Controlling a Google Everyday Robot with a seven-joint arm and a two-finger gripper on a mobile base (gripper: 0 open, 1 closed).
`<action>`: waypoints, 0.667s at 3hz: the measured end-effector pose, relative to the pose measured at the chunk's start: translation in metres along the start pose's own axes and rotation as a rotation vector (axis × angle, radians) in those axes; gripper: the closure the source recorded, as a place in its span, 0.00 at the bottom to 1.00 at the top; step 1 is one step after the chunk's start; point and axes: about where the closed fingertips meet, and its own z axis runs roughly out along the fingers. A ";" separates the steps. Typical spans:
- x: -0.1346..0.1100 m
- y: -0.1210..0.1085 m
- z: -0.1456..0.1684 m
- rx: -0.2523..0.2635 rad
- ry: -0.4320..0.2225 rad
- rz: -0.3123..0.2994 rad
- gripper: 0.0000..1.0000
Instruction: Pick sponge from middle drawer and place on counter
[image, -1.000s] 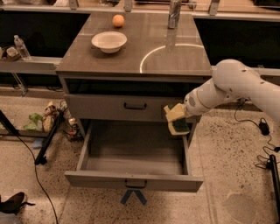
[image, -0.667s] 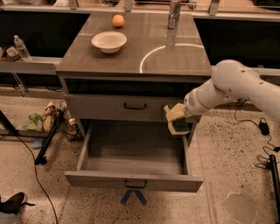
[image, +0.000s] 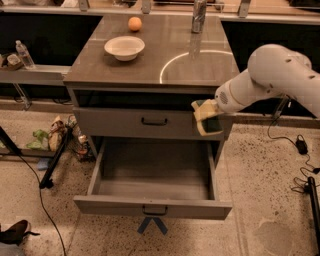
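One sponge (image: 208, 122) is clamped in the gripper (image: 212, 112) jaws, held clear of the open middle drawer (image: 110, 205) but under the counter (image: 100, 70) edge, so it needs lifting higher.

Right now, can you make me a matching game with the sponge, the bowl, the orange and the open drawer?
Things:
1. sponge
2. white bowl
3. orange
4. middle drawer

Places or states:
A. pulled open
B. at the back edge of the counter
C. held in the end effector, at the cabinet's right front, below the top
D. on the counter, left, midway back

Pairs: 1-C, 2-D, 3-B, 4-A
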 end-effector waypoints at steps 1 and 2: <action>-0.028 -0.004 -0.028 0.057 -0.049 -0.049 1.00; -0.064 -0.012 -0.051 0.117 -0.112 -0.094 1.00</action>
